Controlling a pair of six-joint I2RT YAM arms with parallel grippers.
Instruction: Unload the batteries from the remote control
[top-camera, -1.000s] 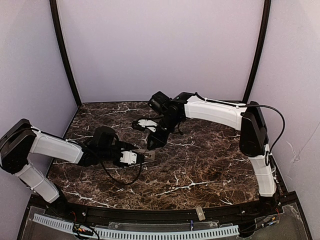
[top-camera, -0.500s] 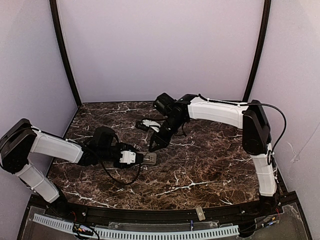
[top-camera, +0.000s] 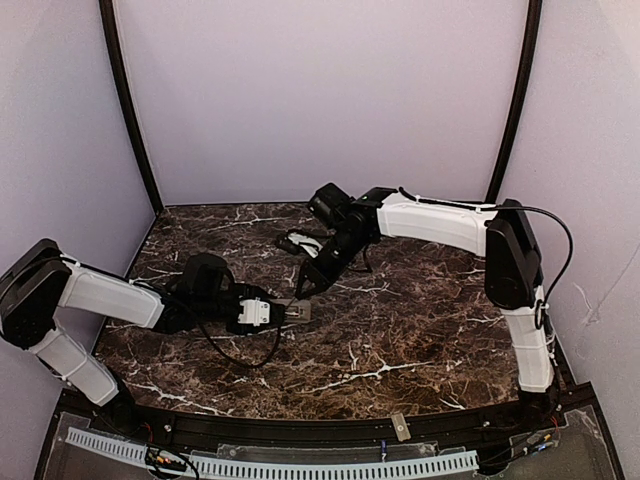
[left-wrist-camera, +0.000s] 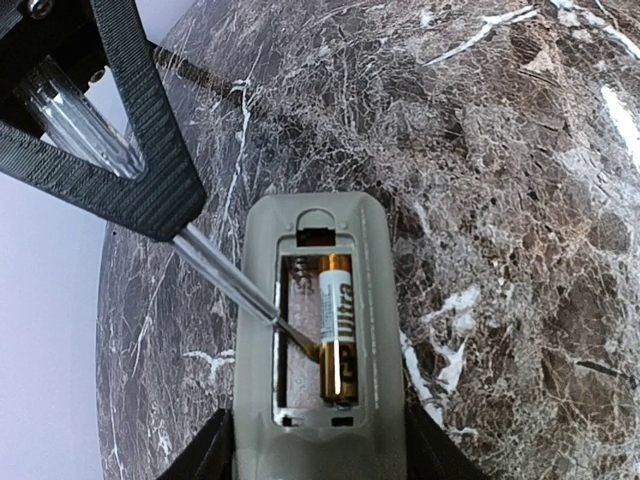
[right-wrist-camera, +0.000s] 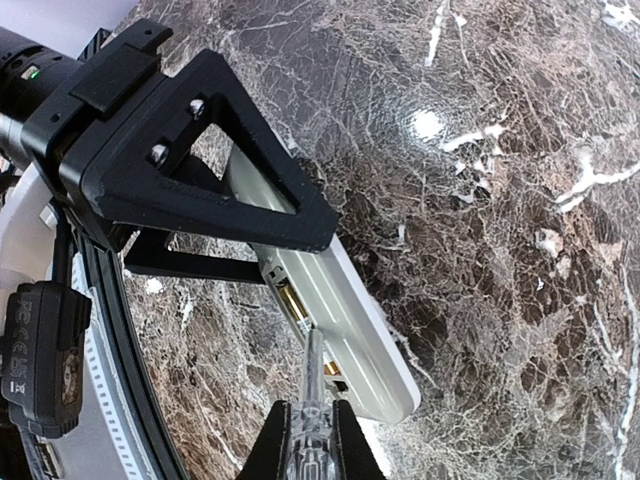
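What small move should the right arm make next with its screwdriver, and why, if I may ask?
Probably lever the screwdriver tip under the battery and pry it up: the tip sits against the one battery in the open recess of the remote control, the neighbouring slot is empty, and the left gripper steadies it.

Soft even light; glare spot on tabletop (right-wrist-camera: 428, 124); focus sharp.
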